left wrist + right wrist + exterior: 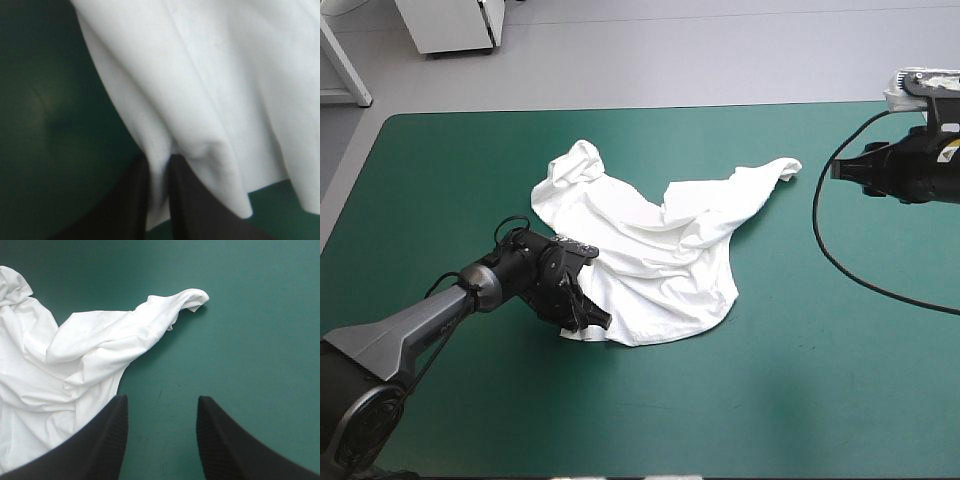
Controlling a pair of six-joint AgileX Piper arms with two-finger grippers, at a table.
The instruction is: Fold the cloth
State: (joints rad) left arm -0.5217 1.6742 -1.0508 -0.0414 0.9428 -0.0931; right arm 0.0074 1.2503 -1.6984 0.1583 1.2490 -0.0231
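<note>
**1. Bench.** The bench (pixel 800 400), under its teal-green cover, carries the whole workpiece. Only bare cover lies between and directly ahead of the right fingers.

**2. T-shirt.** The T-shirt (pixel 650 250) lies crumpled and only partly spread near the middle of the bench, with no fold made yet. One edge sits between the left fingers, and the body of the garment extends ahead of them. A twisted sleeve (pixel 185 297) trails out ahead of the right fingers, well apart from them.

**3. Left fingers.** The left fingers (pixel 177 175) are all but closed and pinch a ridge of white cloth at the garment's edge, low against the cover. Taking the edge rather than the bulk probably gives a defined line to pull, so the wrinkled body can be drawn flat before folding.

**4. Right fingers.** The right fingers (pixel 112 432) stand apart, hold nothing and touch no cloth. This open stance suits an approach to the sleeve or the opposite edge. A second grip is likely needed, because a pull from one side alone may drag the heap instead of spreading it.
</note>
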